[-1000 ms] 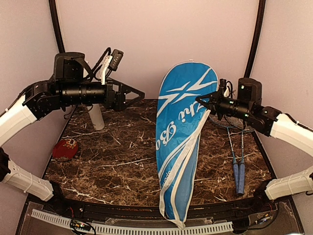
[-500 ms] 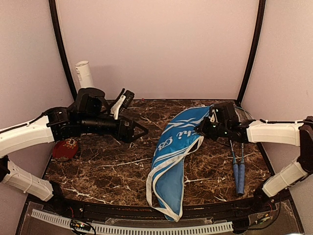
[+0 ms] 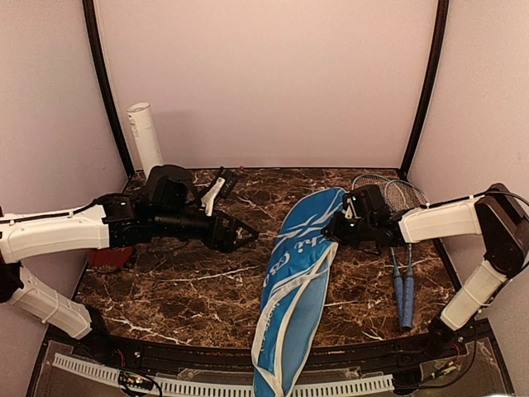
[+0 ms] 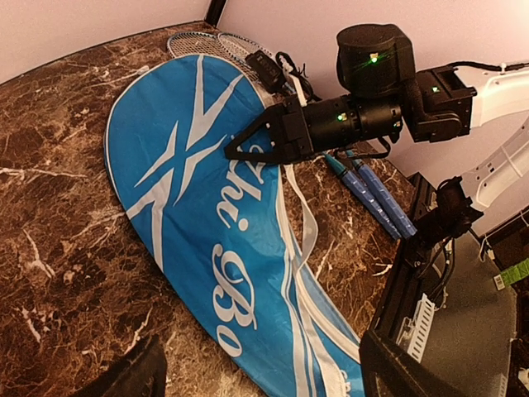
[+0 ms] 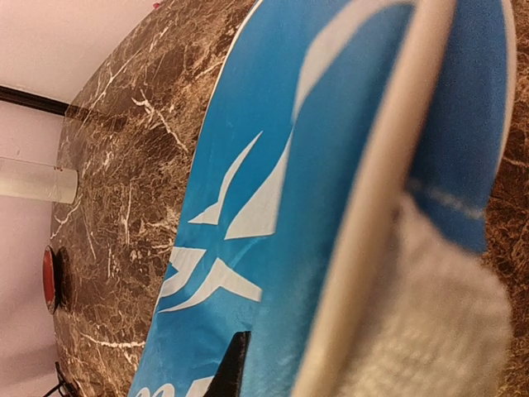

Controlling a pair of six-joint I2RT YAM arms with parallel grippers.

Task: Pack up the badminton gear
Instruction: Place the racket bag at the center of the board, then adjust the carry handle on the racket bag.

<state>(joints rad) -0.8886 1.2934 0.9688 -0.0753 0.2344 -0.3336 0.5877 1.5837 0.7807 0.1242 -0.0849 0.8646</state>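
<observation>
**Cover pinched at the rim, nothing packed yet**

The cover (image 3: 296, 285) lay flat and slantwise on the table (image 3: 182, 289). Its wide end pointed to the back and its narrow end hung past the near edge. My right gripper (image 3: 331, 232) was clamped shut on the cover's rim at the wide end. My wrist view showed the white trim and a pale woven strip right against the fingers. My left gripper (image 3: 250, 237) hovered just off the cover's opposite side, jaws wide apart and empty. The rackets (image 3: 402, 285) lay side by side just beyond the cover, on my right gripper's side. The tube (image 3: 145, 136) stood well away from the cover, against the back wall. I saw no shuttlecocks.

I judged the pinch the weak point: thin trim could slip out if I lifted sharply. Any pull toward the near edge might send the overhanging end, then the whole cover, off the table. With both grippers flanking the cover, a hasty left reach could strike the right one.
</observation>
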